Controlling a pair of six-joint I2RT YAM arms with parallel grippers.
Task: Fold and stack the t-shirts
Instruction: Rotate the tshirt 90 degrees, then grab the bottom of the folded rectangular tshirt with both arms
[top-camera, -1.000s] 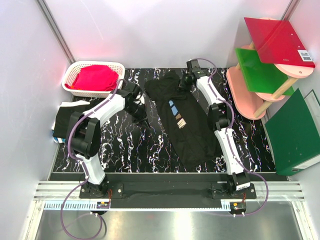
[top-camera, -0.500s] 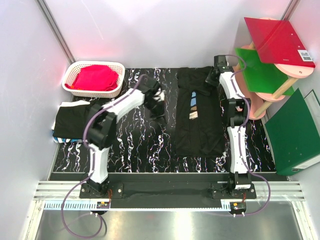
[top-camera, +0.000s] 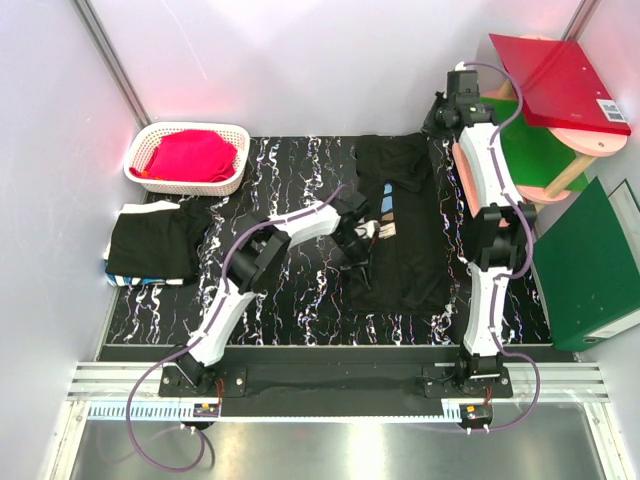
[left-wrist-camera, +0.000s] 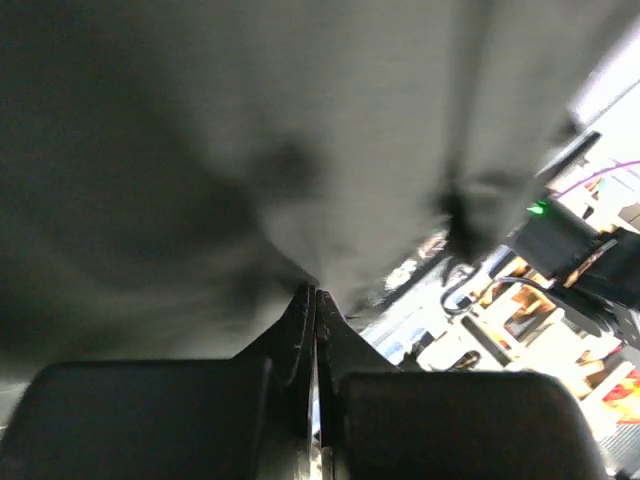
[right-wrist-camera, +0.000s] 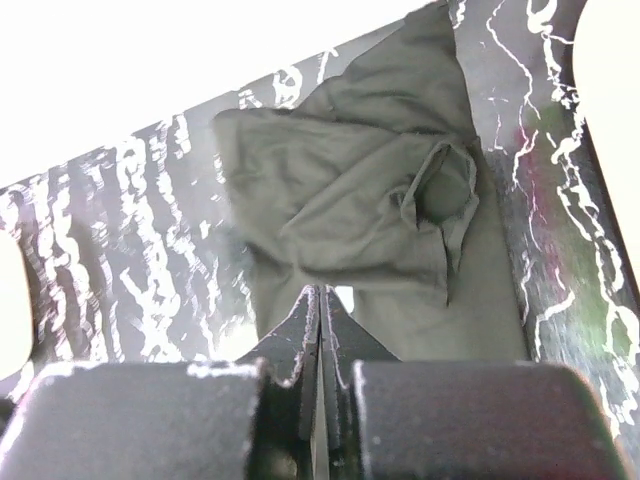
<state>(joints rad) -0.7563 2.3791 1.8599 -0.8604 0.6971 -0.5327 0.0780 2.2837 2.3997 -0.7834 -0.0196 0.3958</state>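
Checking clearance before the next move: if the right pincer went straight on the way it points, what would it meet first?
Probably the bunched top of the black t-shirt, lying on the table ahead of the shut right pincer; depth is unclear.

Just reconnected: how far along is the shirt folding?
Done: a folded black shirt lies far left. In hand: the printed shirt lies as a long strip, left gripper shut at its edge, right gripper shut above it. Left: fold it across, stack it.

Lab test booth: white walls, aluminium rails.
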